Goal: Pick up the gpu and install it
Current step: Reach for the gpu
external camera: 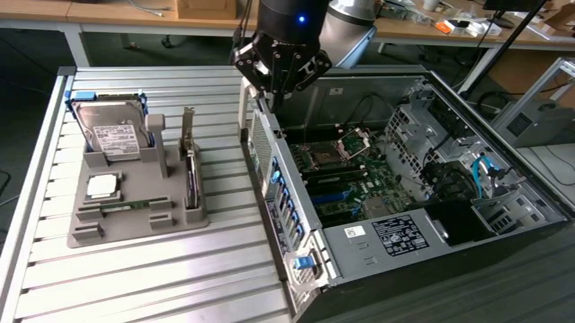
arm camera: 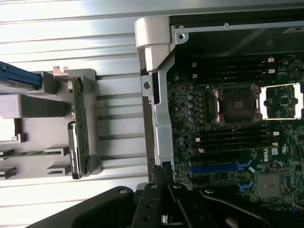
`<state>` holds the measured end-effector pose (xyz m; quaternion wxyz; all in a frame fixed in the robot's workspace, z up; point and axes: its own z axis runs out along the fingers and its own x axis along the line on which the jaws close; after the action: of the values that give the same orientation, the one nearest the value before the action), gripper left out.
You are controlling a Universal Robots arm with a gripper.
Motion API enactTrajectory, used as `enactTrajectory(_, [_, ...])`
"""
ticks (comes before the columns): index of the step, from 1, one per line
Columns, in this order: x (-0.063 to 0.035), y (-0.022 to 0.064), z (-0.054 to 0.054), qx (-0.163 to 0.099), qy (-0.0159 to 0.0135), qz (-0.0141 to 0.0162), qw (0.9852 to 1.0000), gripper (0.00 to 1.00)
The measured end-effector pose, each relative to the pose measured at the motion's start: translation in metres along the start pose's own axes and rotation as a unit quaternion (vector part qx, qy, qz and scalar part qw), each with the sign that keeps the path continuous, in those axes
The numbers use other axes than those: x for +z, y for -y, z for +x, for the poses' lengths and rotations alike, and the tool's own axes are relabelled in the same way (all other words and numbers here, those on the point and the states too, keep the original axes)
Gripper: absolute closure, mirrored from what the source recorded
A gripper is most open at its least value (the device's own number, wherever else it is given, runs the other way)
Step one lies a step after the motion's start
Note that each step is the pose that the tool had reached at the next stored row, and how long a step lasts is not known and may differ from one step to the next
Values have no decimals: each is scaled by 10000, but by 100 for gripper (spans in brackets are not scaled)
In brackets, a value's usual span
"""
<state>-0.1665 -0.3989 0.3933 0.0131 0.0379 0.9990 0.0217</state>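
One grey tray (external camera: pixel 134 229) sits on the worktop (external camera: pixel 180 282), well apart from the jaws, holding one hard drive (external camera: pixel 112 131), one processor (external camera: pixel 102 185), one memory stick (external camera: pixel 134 204) and one gpu (external camera: pixel 191 176) standing on edge. The jaws, pinched together and empty, hang above the left wall of one open computer case (external camera: pixel 279 182).

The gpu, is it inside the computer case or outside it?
Outside. The gpu stands on its edge in the gray holder beside the case; the claw hangs above the case wall.
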Motion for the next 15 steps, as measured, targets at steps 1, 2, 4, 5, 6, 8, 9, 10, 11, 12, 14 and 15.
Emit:
enactTrajectory(1, [0,0,4,0,0,0,10000,89])
enactTrajectory(2, [0,1,7,0,0,0,10000,89])
enactTrajectory(4, [0,1,15,0,0,0,10000,89])
enactTrajectory(5, [-1,2,19,0,0,0,10000,89])
enactTrajectory(6, [-1,2,22,0,0,0,10000,89])
enactTrajectory(8, [-1,2,29,0,0,0,10000,89])
enactTrajectory(9, [-1,2,32,0,0,0,10000,89])
enactTrajectory(10, [-1,3,36,0,0,0,10000,89])
enactTrajectory(11, [-1,3,40,0,0,0,10000,89])
enactTrajectory(12, [-1,4,45,0,0,0,10000,89])
enactTrajectory(14, [-2,4,54,0,0,0,10000,89])
enactTrajectory(15, [-2,5,59,0,0,0,10000,89])
